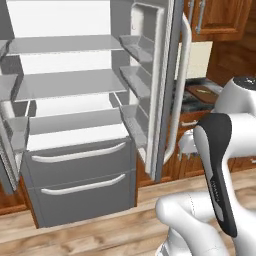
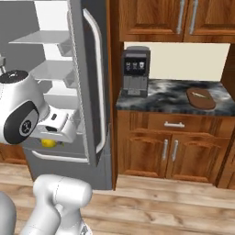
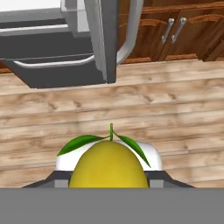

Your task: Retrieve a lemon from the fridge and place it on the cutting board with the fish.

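the lemon (image 3: 108, 168) between the gripper's (image 3: 108, 183) jaws has a smooth, faintly glossy yellow skin and two shiny green leaves. beyond it the floor (image 3: 175, 113) looks like matt pale wood planks with visible grain. the fridge (image 1: 82, 185) reads as matt grey metal with smooth white handles. the cutting board (image 2: 200, 98) is reddish-brown wood on a mottled, stone-like counter (image 2: 165, 98).

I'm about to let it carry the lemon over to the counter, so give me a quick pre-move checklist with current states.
1. Lemon held in the gripper: ok, shut on it.
2. Lemon out of the fridge: ok, wooden floor lies below it.
3. Cutting board on the counter: ok.
4. Fish on the board: ok, a thin pale shape lies there.
5. Fridge door between arm and counter: not ok, stands open.
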